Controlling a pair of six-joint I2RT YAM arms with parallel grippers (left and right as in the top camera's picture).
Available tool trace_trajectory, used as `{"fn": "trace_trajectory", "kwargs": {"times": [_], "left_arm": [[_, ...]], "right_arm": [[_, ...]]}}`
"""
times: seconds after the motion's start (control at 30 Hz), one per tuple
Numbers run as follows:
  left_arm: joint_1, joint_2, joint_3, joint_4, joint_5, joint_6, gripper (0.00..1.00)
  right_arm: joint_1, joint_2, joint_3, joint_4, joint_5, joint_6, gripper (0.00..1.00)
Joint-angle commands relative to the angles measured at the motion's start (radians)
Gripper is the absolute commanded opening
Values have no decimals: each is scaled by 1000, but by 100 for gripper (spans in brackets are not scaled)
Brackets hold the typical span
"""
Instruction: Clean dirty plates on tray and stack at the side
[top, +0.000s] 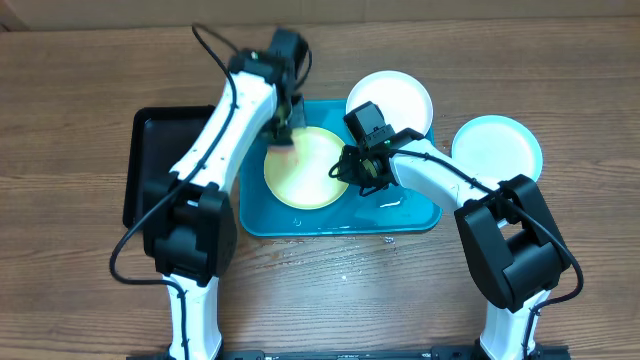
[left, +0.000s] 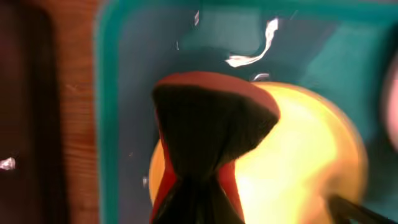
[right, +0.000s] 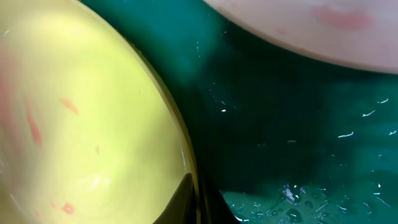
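**Two arms at work on yellow-green plate in turquoise tray**

The yellow-green plate (top: 310, 172) lay flat in the left half of the turquoise tray (top: 405, 215), which sat at the middle of the wooden table (top: 80, 80). An arm met the plate from either side.

The left gripper (top: 283, 130) hung over the plate's far-left rim. In its wrist view a dark, red-edged pad (left: 211, 115) fanned out over the plate and narrowed to a pinched waist at the bottom of the frame. This suggested the gripper was clamped on it, though the fingers themselves could not be picked out.

The right gripper (top: 354, 172) sat at the plate's right rim. Its own camera showed dark fingers (right: 180, 202) on either side of the rim, apparently closed upon it. The same view caught several red smears (right: 32, 127) on the plate's pale centre and water droplets (right: 292, 196) glinting on the tray floor beside it.

The white plate (top: 392, 98) rested at the tray's far-right corner, overlapping the lip, with most of it over the tray. The light blue plate (top: 497, 147) lay on the table to the right, apart from the tray and just beside the white plate.

A black tray (top: 155, 165) stood to the left of the turquoise one, partly under the left arm.
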Motion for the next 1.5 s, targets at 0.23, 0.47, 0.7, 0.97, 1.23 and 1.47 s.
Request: {"fn": "trace_trajectory", "kwargs": {"times": [0.23, 0.47, 0.7, 0.97, 1.23, 1.47], "left_arm": [[19, -9, 243, -219, -35, 45, 4], [19, -9, 166, -199, -37, 45, 5], [20, -9, 81, -144, -37, 45, 4], [25, -9, 29, -92, -22, 37, 4], [24, -9, 26, -92, 2, 37, 4], [24, -9, 26, -92, 8, 37, 4]], "right_arm": [[-1, -34, 134, -201, -22, -173, 4], [-1, -150, 215, -371, 64, -195, 4], [13, -277, 216, -495, 321, -187, 4], [95, -338, 216, -607, 735, -94, 4], [224, -341, 216, -796, 1130, 203, 4], [348, -341, 216, -969, 1357, 376, 4]]}}
